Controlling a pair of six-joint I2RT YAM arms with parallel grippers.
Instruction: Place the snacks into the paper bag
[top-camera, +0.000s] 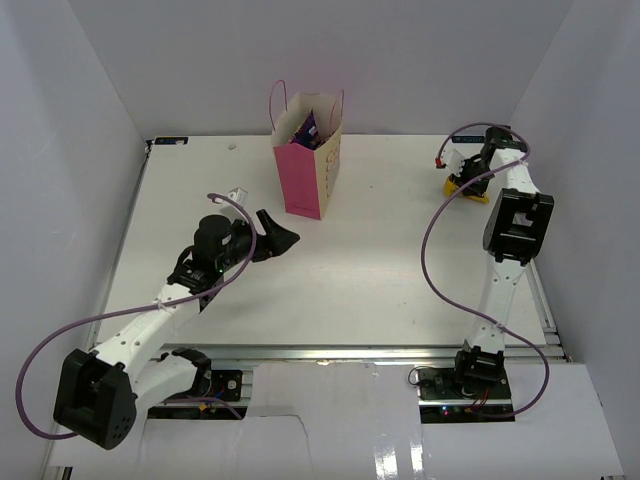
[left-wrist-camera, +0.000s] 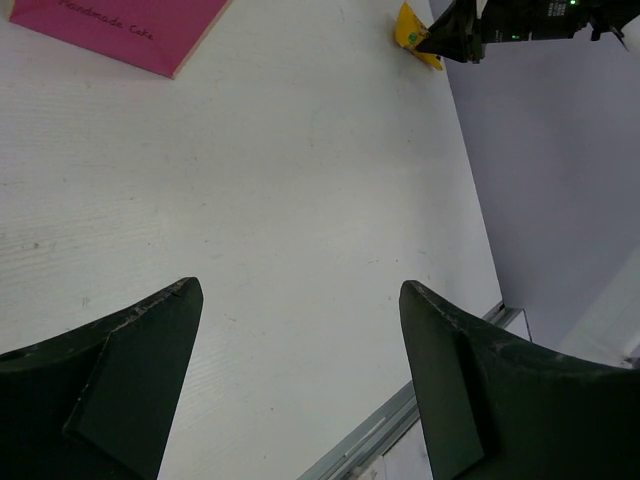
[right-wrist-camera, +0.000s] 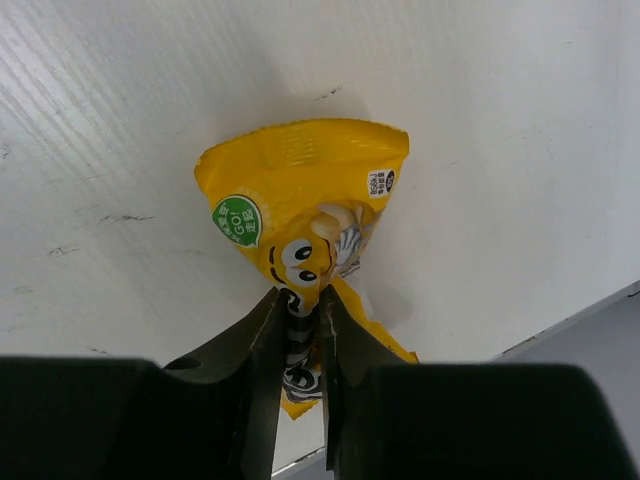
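The yellow packet (right-wrist-camera: 300, 205) is the one snack I can see outside the bag, sitting at the far right corner of the surface (top-camera: 350, 280), well apart from the paper bag (top-camera: 308, 165). My right tool (right-wrist-camera: 305, 300) is clenched on the packet's middle, with the thin foil pinched flat between the two fingertips. I judge that grip is tight across the middle because the body is puffy and glossy and would likely slip out of a wider bite. The packet's far end fans out ahead of the fingers over its own shadow, and I cannot tell whether it has left the surface. The bag stands upright at the far middle, pink side panel toward me and mouth open to the top. That looks deliberate to me, since a packet can then be dropped straight in from above. Inside it I can make out something dark purple (top-camera: 308, 128), at least one packet, but the walls hide any exact count. My left tool (left-wrist-camera: 300, 300) hovers well above the surface just in front of the bag, released and grasping nothing, probably parked there to steady the bag if needed. By my count that is one bag, one yellow packet outside it, and two tools.
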